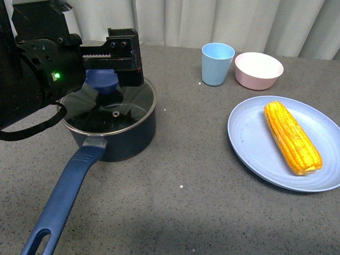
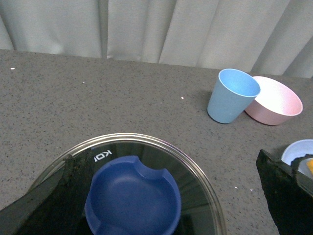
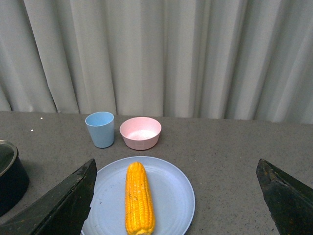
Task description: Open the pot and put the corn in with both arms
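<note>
The dark navy pot (image 1: 125,143) stands at the left of the table with its glass lid (image 1: 130,109) on and its long blue handle (image 1: 64,199) pointing toward me. My left gripper (image 1: 109,66) is open, its jaws straddling the blue lid knob (image 1: 102,81) without closing on it; the knob shows low in the left wrist view (image 2: 132,198). The yellow-orange corn (image 1: 292,137) lies on a light blue plate (image 1: 249,138) at the right. My right gripper (image 3: 176,205) is out of the front view; its wrist view shows it open, above the table, on the near side of the corn (image 3: 139,198).
A light blue cup (image 1: 217,64) and a small pink bowl (image 1: 258,70) stand at the back, between pot and plate. Grey curtains hang behind the speckled grey table (image 1: 186,175). The pot's edge shows in the right wrist view (image 3: 9,174).
</note>
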